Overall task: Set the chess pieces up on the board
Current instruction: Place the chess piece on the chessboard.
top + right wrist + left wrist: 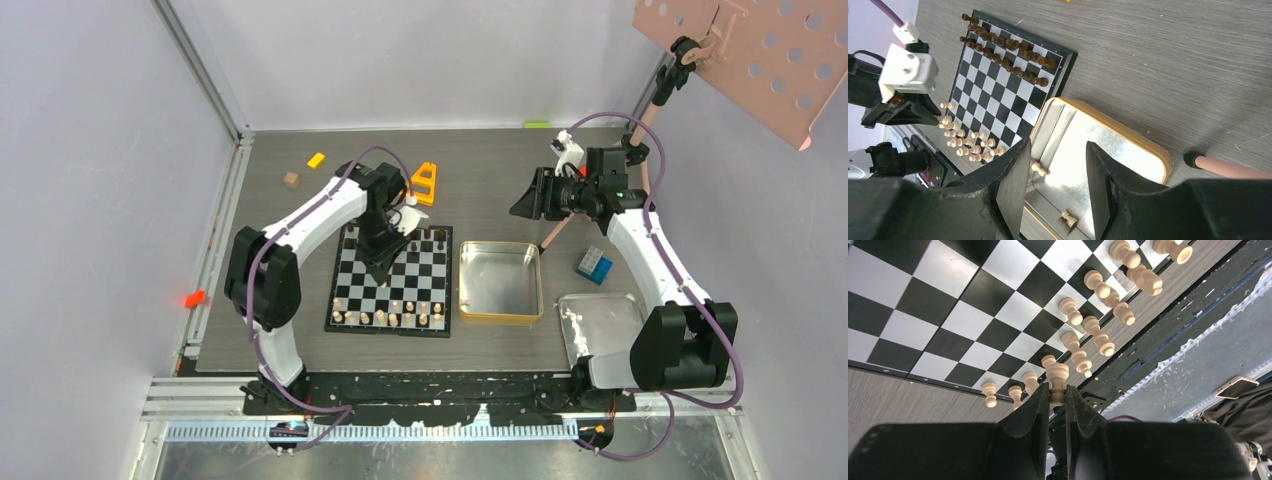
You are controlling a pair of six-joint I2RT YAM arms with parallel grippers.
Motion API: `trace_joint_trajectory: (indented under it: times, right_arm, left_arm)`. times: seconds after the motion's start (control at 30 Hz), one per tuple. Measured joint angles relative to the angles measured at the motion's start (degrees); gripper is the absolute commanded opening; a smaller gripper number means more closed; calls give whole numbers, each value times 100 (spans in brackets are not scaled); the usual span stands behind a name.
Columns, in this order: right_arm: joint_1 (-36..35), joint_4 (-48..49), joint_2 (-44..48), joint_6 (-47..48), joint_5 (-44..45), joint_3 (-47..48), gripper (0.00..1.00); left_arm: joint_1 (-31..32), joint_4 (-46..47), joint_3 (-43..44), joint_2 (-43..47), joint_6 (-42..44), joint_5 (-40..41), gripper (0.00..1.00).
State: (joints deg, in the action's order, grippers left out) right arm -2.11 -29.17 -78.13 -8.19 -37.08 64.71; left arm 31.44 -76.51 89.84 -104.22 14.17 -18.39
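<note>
- Top view: the left claw (381, 268) is hanging low over the board (425, 280), above its left half. What it is carrying is too small to tell from here. The right claw (522, 205) is hovering beyond the gold tin (500, 318), well apart from the board. Pale chess pieces (390, 318) are standing along the board's near edge.
- Left wrist view: the left claw is pinching one pale piece (1057, 374) by its narrow stem, fingers pressing on it from both sides, the wider end pointing toward the board. The piece is sitting over the middle of the board; whether it is touching the board I cannot tell. Judgement: it is being gripped by the stem so the base is free for setting down on a vacant square in the pale ranks.
- Right wrist view: the right claw is standing half open, with nothing between its fingers. It is looking down on the tin, where two loose pieces (1039, 168) are lying on the shiny floor, apart from each other. Judgement: the jaws are closing, still too high to take one of these. Dark pieces (1008, 50) are filling two rows at the board's far edge.
</note>
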Motion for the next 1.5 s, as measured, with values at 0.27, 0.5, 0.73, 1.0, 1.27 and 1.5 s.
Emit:
trace_joint_trajectory:
  times: [0.27,0.5,0.73,1.0,1.27,1.5]
  right_arm:
    - [9,0,0,105,-7,-2,49]
    - [17,0,0,160,-11,-13,48]
    - [35,-2,0,186,-39,-44,48]
    - [37,-2,0,186,-55,-46,48]
    - [48,-2,0,186,-55,-63,48]
    - [48,-2,0,188,-59,-66,48]
  left_arm:
    - [129,79,-210,-393,-17,44,3]
    - [247,179,-275,-616,-31,133,4]
    - [404,256,-417,-691,-50,293,5]
    - [496,365,-588,-743,-72,498,8]
    - [570,455,-614,-820,-79,595,9]
    - [612,485,-614,-925,-92,671,11]
